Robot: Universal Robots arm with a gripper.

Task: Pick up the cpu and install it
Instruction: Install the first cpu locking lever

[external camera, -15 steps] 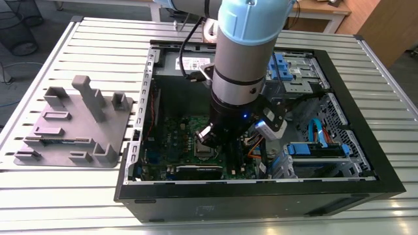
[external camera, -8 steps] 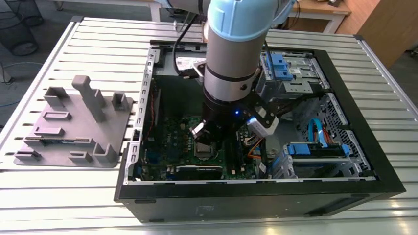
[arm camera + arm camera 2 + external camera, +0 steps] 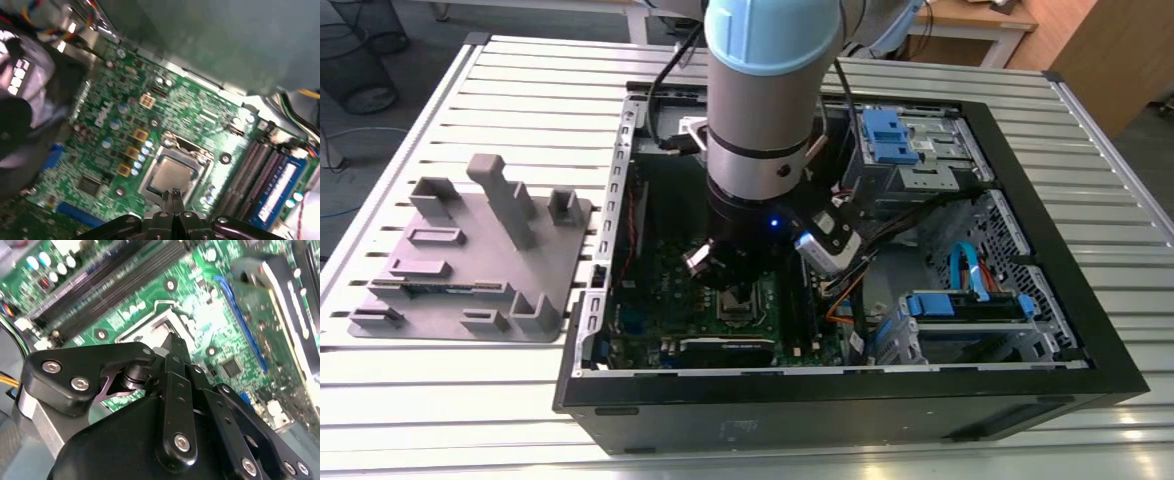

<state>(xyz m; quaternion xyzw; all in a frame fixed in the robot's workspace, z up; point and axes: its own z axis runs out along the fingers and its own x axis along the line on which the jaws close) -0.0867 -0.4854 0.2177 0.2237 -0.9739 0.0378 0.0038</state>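
Silvery-grey cpu [image 3: 171,176] sits in socket frame [image 3: 200,156] on green motherboard [image 3: 165,100], centre-low of first wrist view. Gripper [image 3: 173,195] hovers just above chip edge, jaws pressed together, gripping nothing. Risk: chip misseated, downward push could bend socket pins.

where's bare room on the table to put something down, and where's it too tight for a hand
Bare slats lie on the slatted table in front of the grey tray, and behind it toward the far edge. Inside the computer case it is crowded: the gripper hangs just over the cpu in its socket, with cables and drive cages on the exterior view's right.
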